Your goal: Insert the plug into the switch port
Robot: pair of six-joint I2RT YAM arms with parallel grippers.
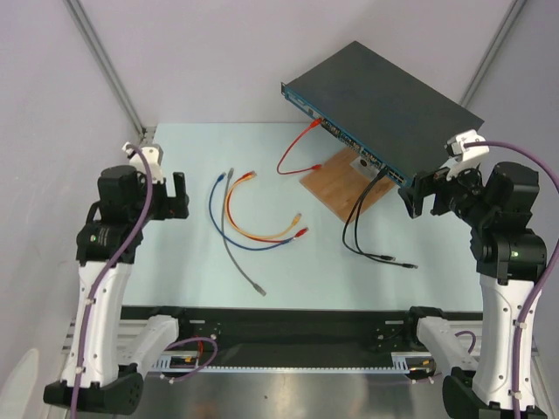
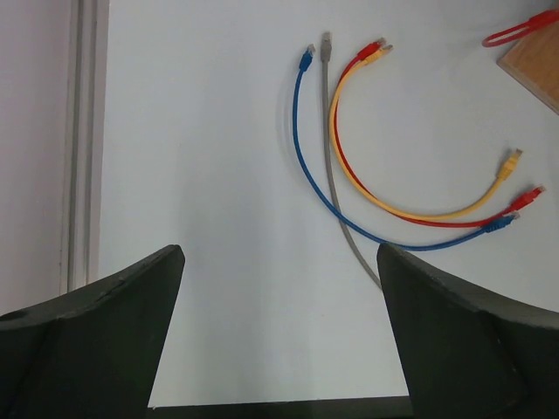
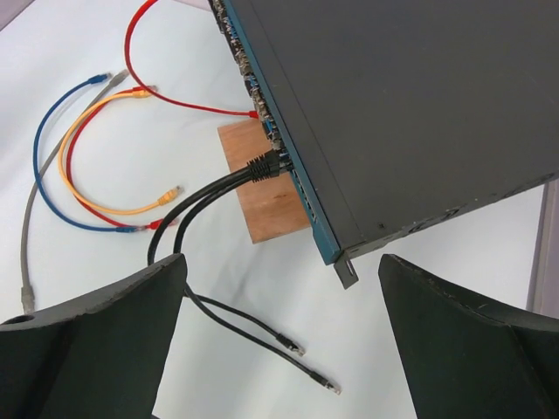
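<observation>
My left tool (image 2: 279, 251), my right tool (image 3: 281, 258): jaws fully spread, empty. Switch (image 1: 384, 96) at tabletop (image 1: 175, 279) far right, front edge over wooden board (image 3: 266, 188), which is partly hidden beneath. Two black cables (image 3: 214, 190) plugged in; sockets too small to distinguish.

switch (image 1: 384, 96) 1 | wooden board (image 1: 336, 188) 1 | loose cables (image 2: 297, 140) 4 | plugged cables (image 3: 210, 186) 3

Switch (image 1: 384, 105): matt black metal lid, smooth. Board (image 1: 334, 188): bare brown wood, grain showing. Desk (image 1: 175, 271): pale, smooth, matt. Patch cables (image 2: 328, 131): smooth plastic jackets, slight gloss. Left tool (image 2: 279, 253): matt black plastic.
</observation>
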